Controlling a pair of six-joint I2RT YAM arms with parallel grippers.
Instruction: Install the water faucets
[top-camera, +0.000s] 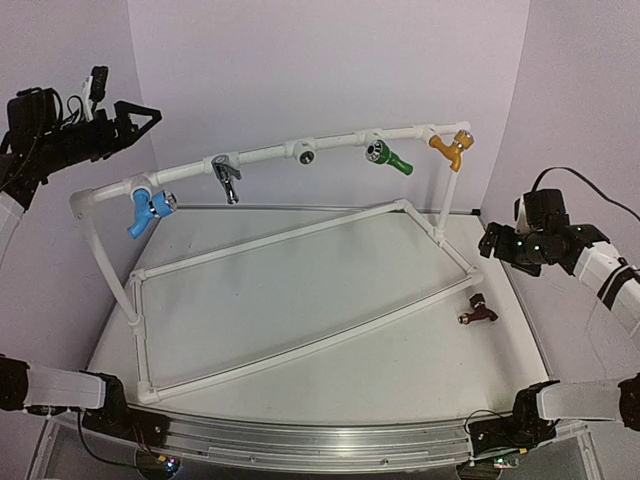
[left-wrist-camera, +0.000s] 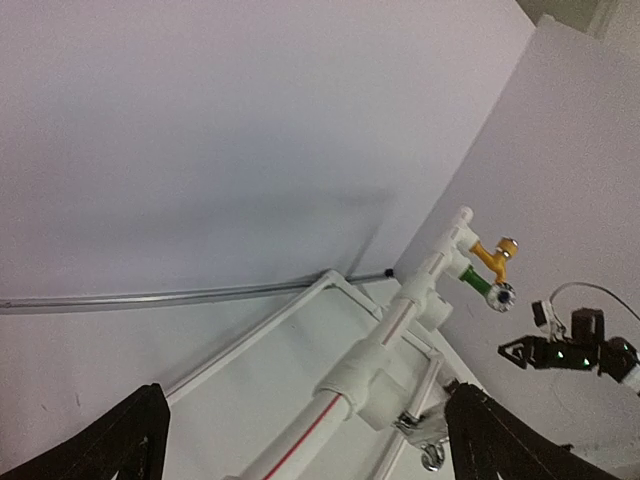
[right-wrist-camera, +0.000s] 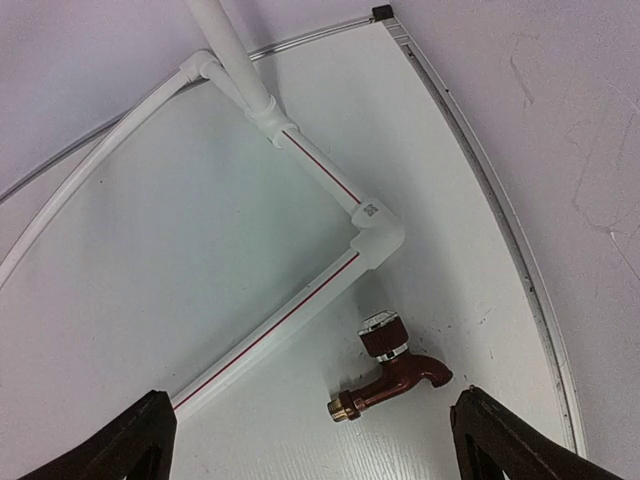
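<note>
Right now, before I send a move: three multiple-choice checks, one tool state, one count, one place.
1. The left tool and right tool are:
A. Both open, empty
B. Both shut
C. Left shut on a faucet

2. How many faucets are mounted on the top rail?
A. Two
B. Four
C. Six

3. Where is the dark brown faucet?
A. On the top rail
B. In the right tool
C. Lying on the table by the pipe frame

A: the fingers stand apart around nothing.
B: the blue faucet, chrome faucet, green faucet and orange faucet hang there.
C: it lies loose beside the frame's right-hand corner elbow.
</note>
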